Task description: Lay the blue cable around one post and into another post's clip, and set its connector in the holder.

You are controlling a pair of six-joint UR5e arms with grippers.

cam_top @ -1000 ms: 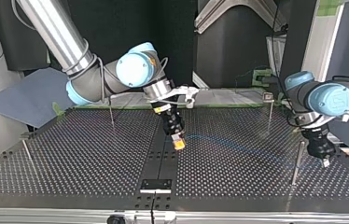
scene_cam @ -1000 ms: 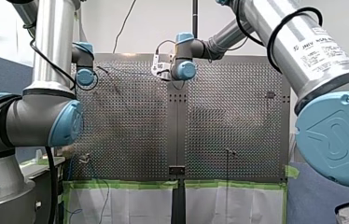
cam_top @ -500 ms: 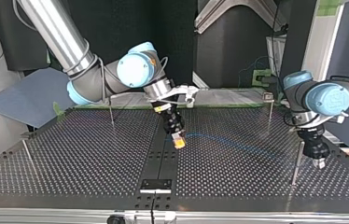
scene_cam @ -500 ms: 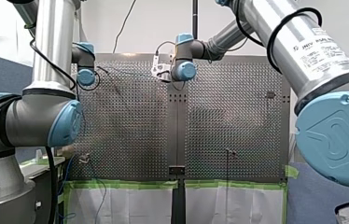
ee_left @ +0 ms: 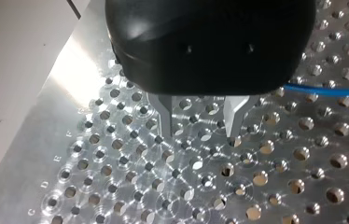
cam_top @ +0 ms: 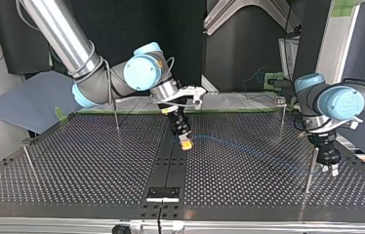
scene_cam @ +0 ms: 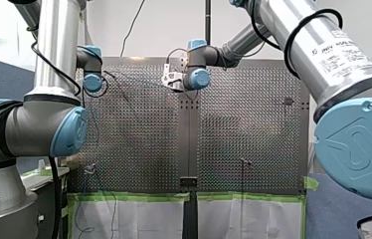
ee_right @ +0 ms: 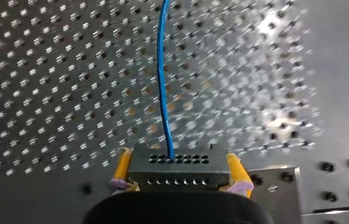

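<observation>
In the right wrist view my right gripper is shut on a dark grey connector between its yellow pads. The blue cable runs straight ahead from the connector over the perforated plate. In the top view this gripper hangs over the table's middle strip. From there the cable stretches to a post at the view's right. My left gripper stands right beside that post. In the left wrist view its metal fingers are open with nothing between them, and the cable passes off to one side.
A small black bracket sits on the middle strip near the top view's front edge. Further thin posts stand at the back left, the far left, and the back right, where one carries a clip.
My left gripper has opened and drifted toward the post at the top view's right. My right gripper has shifted slightly toward the back of the top view with the connector.
</observation>
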